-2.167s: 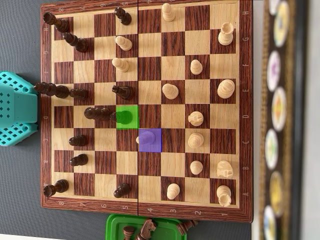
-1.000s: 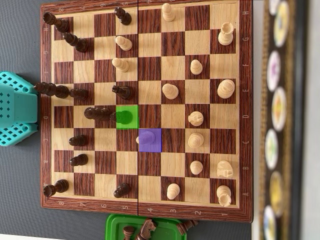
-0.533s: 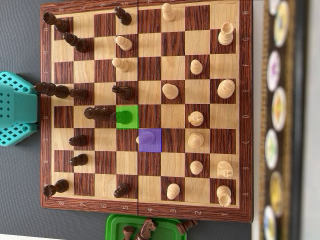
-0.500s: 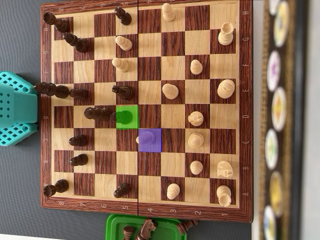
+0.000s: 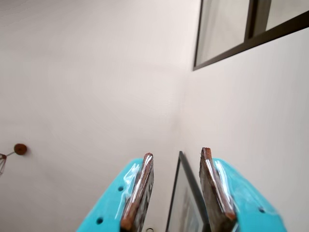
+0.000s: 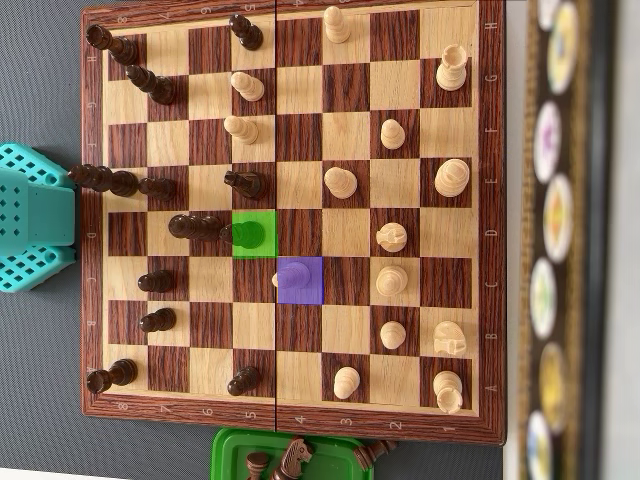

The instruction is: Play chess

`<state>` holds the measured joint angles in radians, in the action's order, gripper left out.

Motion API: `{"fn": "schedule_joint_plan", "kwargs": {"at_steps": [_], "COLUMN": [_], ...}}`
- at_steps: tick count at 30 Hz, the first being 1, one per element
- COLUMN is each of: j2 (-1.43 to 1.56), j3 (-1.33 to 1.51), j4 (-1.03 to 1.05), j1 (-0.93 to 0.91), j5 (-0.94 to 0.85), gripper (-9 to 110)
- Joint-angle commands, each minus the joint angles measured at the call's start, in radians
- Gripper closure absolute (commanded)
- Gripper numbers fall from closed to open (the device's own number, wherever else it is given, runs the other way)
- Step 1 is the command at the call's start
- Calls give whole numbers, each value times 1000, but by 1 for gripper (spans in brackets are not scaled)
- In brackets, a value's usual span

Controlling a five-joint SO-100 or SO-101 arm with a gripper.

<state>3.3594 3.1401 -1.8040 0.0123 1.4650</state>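
Overhead, we see chessboard (image 6: 290,420) on grey tabletop (image 6: 40,380) — green square (image 6: 254,233), purple square (image 6: 300,280) marked. Wrist view: turquoise fingers (image 5: 137,193) spread, empty — aimed at wall.

1. We see a chessboard (image 6: 300,80) checkered in dark reddish-brown and pale wood.
2. One square (image 6: 254,233) is tinted green, another (image 6: 300,280) purple.
3. The gripper (image 5: 176,159) is turquoise; the tray (image 6: 235,450) is green.
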Motion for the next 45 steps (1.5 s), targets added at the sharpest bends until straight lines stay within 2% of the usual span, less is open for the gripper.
{"fn": "schedule_joint_plan", "kwargs": {"at_steps": [1, 45], "j2": [-12, -14], "j3": [18, -20], "j4": [0, 46], "j1": [-5, -8], "j5": [8, -6], "gripper": [87, 86]}}
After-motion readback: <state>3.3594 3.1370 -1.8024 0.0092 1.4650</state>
